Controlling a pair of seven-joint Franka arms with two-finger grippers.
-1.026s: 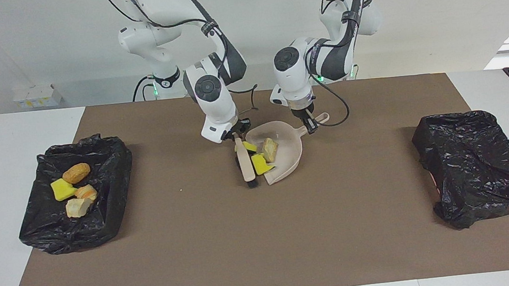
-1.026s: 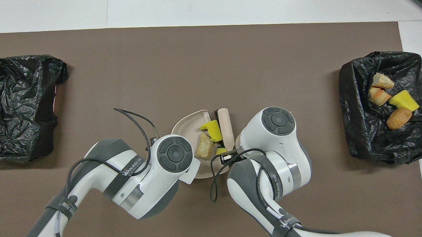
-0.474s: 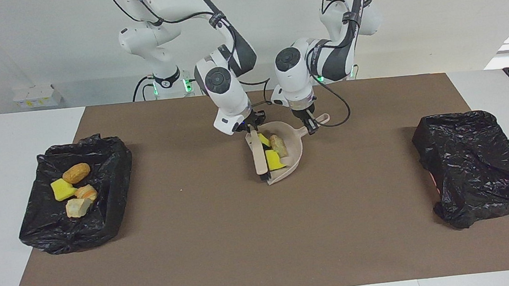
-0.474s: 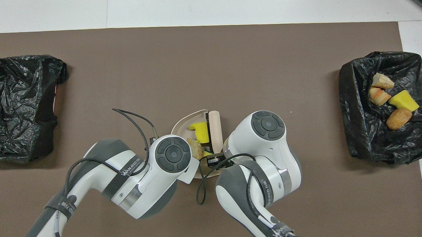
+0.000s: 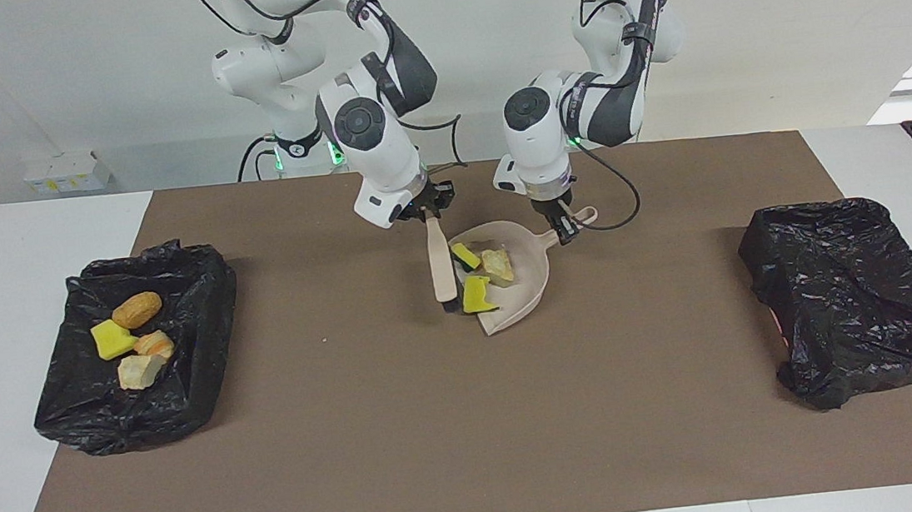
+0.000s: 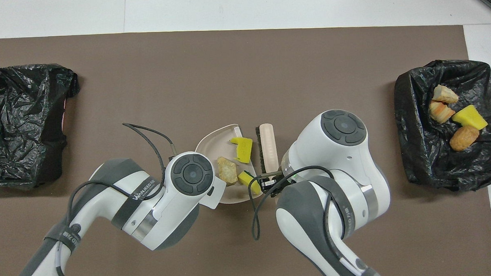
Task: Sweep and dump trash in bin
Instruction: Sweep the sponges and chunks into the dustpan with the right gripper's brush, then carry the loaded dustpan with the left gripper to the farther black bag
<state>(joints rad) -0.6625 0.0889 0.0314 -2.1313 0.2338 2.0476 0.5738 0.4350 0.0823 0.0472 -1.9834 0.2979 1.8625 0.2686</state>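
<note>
A beige dustpan (image 5: 527, 282) (image 6: 211, 145) sits mid-table, and my left gripper (image 5: 564, 229) is shut on its handle. Three pieces of trash lie in the pan: a yellow sponge piece (image 5: 476, 293) (image 6: 242, 148) at its open edge, a beige bread chunk (image 5: 497, 264) (image 6: 227, 175), and a smaller sponge piece (image 5: 466, 255) (image 6: 247, 179). My right gripper (image 5: 428, 208) is shut on the wooden-handled brush (image 5: 441, 261) (image 6: 268, 147), which hangs beside the pan toward the right arm's end. The bin (image 5: 191, 290) (image 6: 417, 148), black-lined, holds several more scraps (image 5: 134, 341) (image 6: 453, 114).
A second black-lined bin (image 5: 853, 293) (image 6: 20, 125) stands at the left arm's end of the table. A brown mat (image 5: 472, 422) covers the table between the bins. The left gripper is hidden under its wrist in the overhead view.
The brush pushed the scraps deeper into the dustpan, then drew back out toward the right arm's end. The pan shifted slightly toward the left arm's end.
</note>
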